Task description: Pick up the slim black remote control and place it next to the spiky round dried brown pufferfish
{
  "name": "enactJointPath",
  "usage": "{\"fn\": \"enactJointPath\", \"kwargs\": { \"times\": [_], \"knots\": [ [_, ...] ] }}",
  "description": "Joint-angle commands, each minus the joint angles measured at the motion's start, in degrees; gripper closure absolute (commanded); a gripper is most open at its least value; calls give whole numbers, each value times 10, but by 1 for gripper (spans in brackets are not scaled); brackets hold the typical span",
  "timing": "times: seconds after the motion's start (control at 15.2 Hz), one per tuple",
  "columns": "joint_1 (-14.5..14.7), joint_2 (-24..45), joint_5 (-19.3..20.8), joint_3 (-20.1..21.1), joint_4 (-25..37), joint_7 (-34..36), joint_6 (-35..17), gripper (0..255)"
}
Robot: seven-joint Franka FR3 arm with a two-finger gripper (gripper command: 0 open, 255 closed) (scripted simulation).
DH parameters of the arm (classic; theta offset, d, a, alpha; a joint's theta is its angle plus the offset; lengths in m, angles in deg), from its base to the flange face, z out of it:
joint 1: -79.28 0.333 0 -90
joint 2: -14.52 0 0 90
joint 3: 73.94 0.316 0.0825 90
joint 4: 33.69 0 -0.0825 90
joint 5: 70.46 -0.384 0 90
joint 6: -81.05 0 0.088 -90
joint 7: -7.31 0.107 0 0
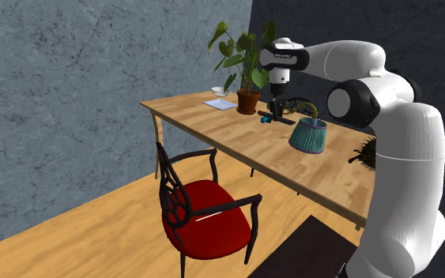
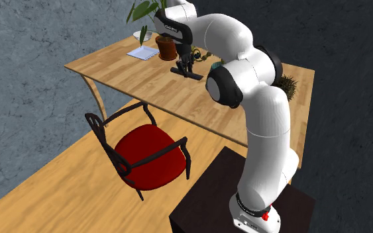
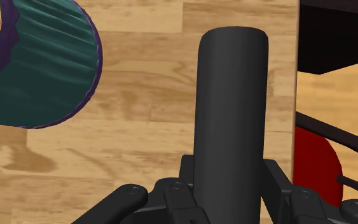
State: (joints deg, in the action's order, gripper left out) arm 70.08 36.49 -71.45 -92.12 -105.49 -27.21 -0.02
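1 arm, shoulder view: reaches over the wooden table, with the gripper pointing down between the potted plant and the teal ribbed pot.
Remote, shoulder view: the slim black remote sits at the fingertips, low over the tabletop; whether it touches the wood cannot be told.
Pufferfish, shoulder view: the spiky brown pufferfish lies on the table past the teal ribbed pot, well apart from the remote and partly behind the arm.
Chair, second exterior view: a dark-framed chair with a red seat stands at the table's edge.
Stand, second exterior view: a dark box sits under the arm's base.
Grip, wrist view: 2 fingers press on both sides of the remote, pinching it.
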Motion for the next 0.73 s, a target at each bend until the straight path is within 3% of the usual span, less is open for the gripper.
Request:
{"fn": "enactJointPath", "kwargs": {
  "times": [0.0,0.66],
  "knots": [
    [-1,3,-1,0,20,0,18,255],
    [-19,47,-12,-1,169,-10,122,255]
  ]
}}
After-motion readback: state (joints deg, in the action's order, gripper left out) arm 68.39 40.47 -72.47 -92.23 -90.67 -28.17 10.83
